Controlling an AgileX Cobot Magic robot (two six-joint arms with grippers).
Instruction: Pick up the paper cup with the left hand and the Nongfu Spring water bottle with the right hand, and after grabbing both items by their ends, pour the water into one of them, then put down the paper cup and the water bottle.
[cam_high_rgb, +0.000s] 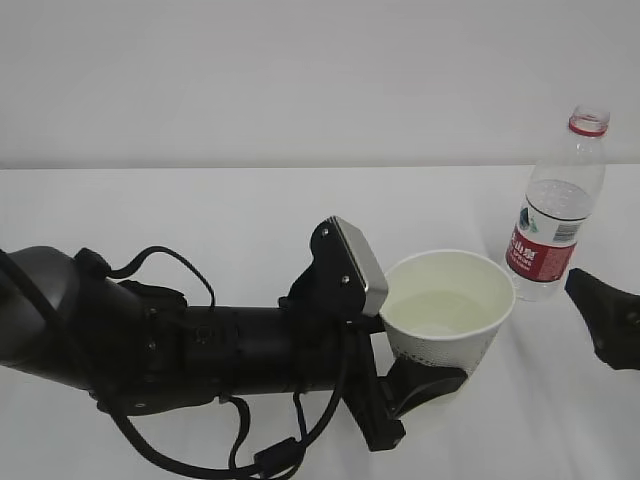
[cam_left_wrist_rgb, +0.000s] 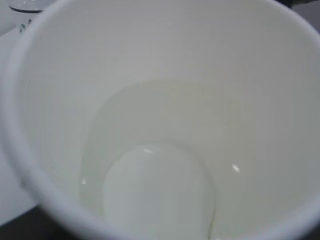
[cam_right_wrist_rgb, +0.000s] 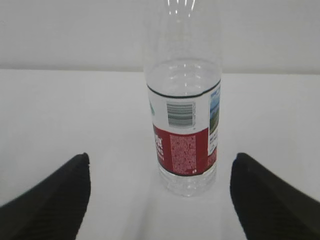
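Left gripper (cam_high_rgb: 425, 385) clamps the paper cup (cam_high_rgb: 447, 310), water (cam_left_wrist_rgb: 155, 195) pooled inside; right gripper (cam_right_wrist_rgb: 160, 200) gapes wide, bottle (cam_right_wrist_rgb: 183, 120) standing free just ahead.

The paper cup (cam_high_rgb: 449, 310) sat in my left jaws with water (cam_left_wrist_rgb: 155, 195) in it, the Nongfu Spring water bottle (cam_high_rgb: 560, 210) standing behind and right on the counter (cam_high_rgb: 200, 210).

Bright, even, soft light fills the room, washing the white table (cam_high_rgb: 200, 200) and wall almost into one. Shadows are faint. Small glints sit on the water (cam_left_wrist_rgb: 150, 190) inside the paper cup (cam_left_wrist_rgb: 165, 60), which looks soft and out of focus in the left wrist view. The Nongfu Spring water bottle (cam_right_wrist_rgb: 184, 130) is fairly sharp, its upper part nearly lost against the pale wall
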